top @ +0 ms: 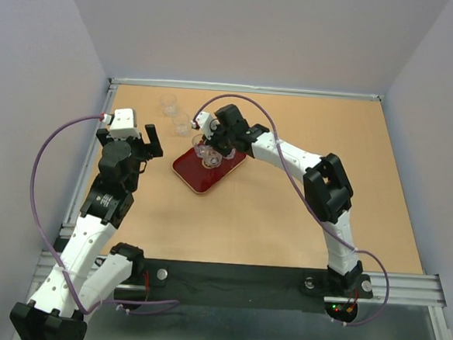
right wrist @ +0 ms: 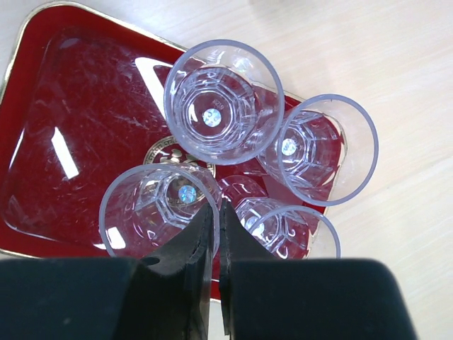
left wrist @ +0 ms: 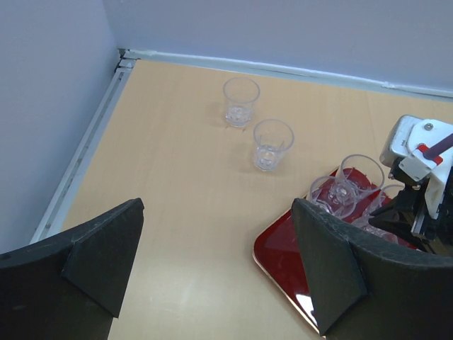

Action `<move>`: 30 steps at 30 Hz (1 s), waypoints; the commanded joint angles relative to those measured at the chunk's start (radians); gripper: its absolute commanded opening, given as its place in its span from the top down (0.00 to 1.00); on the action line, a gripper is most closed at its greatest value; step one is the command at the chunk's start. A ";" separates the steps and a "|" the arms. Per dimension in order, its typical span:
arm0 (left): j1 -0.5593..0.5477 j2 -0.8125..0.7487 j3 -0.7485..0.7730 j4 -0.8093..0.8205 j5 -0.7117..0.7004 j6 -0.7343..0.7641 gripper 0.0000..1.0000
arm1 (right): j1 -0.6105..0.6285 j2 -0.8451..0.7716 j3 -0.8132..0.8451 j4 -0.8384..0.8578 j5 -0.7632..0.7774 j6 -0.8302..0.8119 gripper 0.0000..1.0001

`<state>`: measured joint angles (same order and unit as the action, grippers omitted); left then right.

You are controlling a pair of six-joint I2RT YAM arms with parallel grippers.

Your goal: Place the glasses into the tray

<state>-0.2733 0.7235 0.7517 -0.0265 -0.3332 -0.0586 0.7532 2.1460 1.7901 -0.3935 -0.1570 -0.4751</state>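
While the left gripper point(left wrist: 218, 276) hangs with its jaws spread wide and nothing between them, the far glass point(left wrist: 241, 101) and the near glass point(left wrist: 272, 144) stand on the table point(left wrist: 170, 212) ahead of it. In the top view they are at about eleven o'clock from the tray point(top: 199, 176), near each other and clear of its rim. Four tumblers point(right wrist: 223, 99) crowd the tray's twelve o'clock end. The right gripper point(right wrist: 217, 237) is pinched narrow on the wall of one of them, the held glass point(right wrist: 157, 209), beside the gold emblem point(right wrist: 164, 152). I cannot tell whether its base is down. The step looks like releasing it. Settle it flat, part the fingers only slightly, then rise straight up, since sideways drift would knock the close neighbours.
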 commanded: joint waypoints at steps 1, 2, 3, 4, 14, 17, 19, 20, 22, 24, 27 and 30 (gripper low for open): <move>0.003 -0.018 -0.009 0.057 0.002 0.014 0.03 | 0.003 0.009 0.058 0.024 0.037 -0.010 0.91; 0.003 -0.018 -0.011 0.059 0.003 0.014 0.03 | 0.003 0.008 0.060 0.024 0.037 -0.010 0.87; 0.003 -0.018 -0.008 0.059 0.006 0.014 0.03 | 0.002 0.008 0.061 0.024 0.042 -0.010 0.83; 0.003 -0.018 -0.009 0.059 0.006 0.014 0.03 | 0.003 0.008 0.063 0.027 0.045 -0.010 0.75; 0.003 -0.018 -0.011 0.059 0.006 0.014 0.03 | 0.003 -0.029 0.072 0.030 0.059 -0.008 0.62; 0.003 -0.016 -0.009 0.059 0.006 0.014 0.03 | 0.002 -0.060 0.080 0.033 0.066 -0.003 0.58; 0.003 -0.016 -0.011 0.059 0.006 0.014 0.03 | 0.001 -0.077 0.081 0.031 0.070 0.000 0.58; 0.003 -0.016 -0.011 0.059 0.005 0.014 0.03 | 0.001 -0.096 0.080 0.031 0.071 0.001 0.58; 0.003 -0.018 -0.011 0.060 0.006 0.013 0.03 | 0.001 -0.118 0.072 0.033 0.073 0.007 0.58; 0.003 -0.018 -0.012 0.062 0.008 0.013 0.03 | 0.003 -0.159 0.043 0.033 0.076 0.015 0.58; 0.005 -0.018 -0.014 0.066 0.013 0.009 0.03 | 0.002 -0.216 -0.006 0.035 0.080 0.015 0.58; 0.003 -0.018 -0.018 0.071 0.022 0.009 0.03 | 0.000 -0.313 -0.115 0.039 0.082 0.001 0.57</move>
<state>-0.2733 0.7231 0.7479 -0.0185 -0.3187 -0.0586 0.7532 1.9656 1.7561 -0.3870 -0.0860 -0.4706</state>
